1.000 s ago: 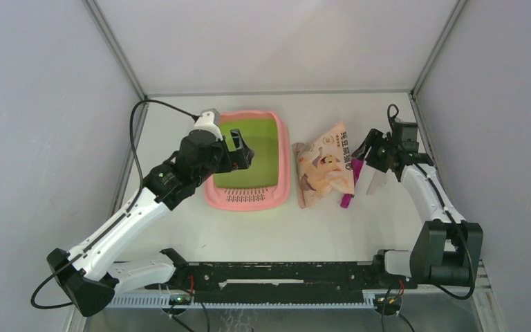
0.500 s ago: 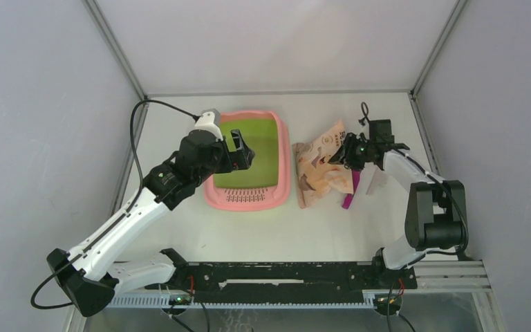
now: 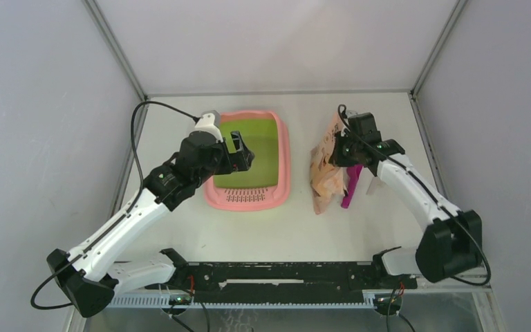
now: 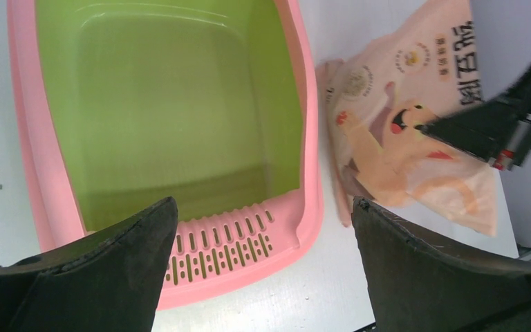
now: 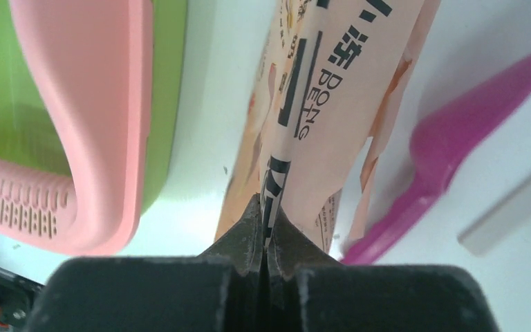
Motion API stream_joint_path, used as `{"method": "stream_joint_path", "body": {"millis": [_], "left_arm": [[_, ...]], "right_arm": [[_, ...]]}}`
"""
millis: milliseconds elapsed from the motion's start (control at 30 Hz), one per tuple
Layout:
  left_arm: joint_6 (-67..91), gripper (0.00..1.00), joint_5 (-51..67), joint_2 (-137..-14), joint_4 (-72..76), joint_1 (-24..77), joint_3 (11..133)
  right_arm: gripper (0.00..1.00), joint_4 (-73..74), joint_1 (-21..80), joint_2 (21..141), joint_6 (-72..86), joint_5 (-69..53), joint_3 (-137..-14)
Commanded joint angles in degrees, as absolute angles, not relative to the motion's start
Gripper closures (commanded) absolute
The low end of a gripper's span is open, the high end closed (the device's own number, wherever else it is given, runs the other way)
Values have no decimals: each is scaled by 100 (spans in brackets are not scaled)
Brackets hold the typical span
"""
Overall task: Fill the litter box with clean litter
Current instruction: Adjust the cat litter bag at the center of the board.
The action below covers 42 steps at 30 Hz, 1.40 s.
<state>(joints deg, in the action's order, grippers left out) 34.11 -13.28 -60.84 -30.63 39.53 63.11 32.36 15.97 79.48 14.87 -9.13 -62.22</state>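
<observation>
**mossy_paws:** ok so where's the litter box sitting, and what are the arms up to?

**tabbydad77:** The box is flat on the white table, with the pink grid at its near end. The green basin looks like bare plastic in the left wrist view. The left gripper hangs over the box's left side, well above the rim. Its jaws are spread as wide as they go, with nothing between them.

**mossy_paws:** and the right one?

**tabbydad77:** The right gripper is off to the right of the box, clamped tight on the peach printed bag. The wrist cam shows the fingers pinching a thin folded edge of it. The bag is near the box's right rim but not touching, with a strip of table between them. It's pulled up on its edge rather than lying flat.

**mossy_paws:** anything else around?

**tabbydad77:** A magenta scoop lies on the far side of the bag from the box, partly tucked behind it. Just past the scoop there's a white flat piece, and I can't tell what it is.
</observation>
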Motion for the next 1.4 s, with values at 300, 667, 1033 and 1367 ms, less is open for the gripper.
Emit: {"method": "stream_joint_path", "body": {"millis": [300,667,1033,1367], "left_arm": [[3538,0,-1171,-5981,-2798,3969,6033],[3551,0,-1213,-5917,-2854,3981,5911],[3587,0,-1159,-5994,-2822,3977,5856],[3569,0,-1108,-6128,-2804,3985,5922]], "right_arm": [[100,4289,2804,6910,1438,-7,-6710],[55,4873,4396,8404,1760,1271,-8027],[51,4517,3601,7391,1876,434,-7258],[50,3522,950,6302,2101,-1307,-5750]]}}
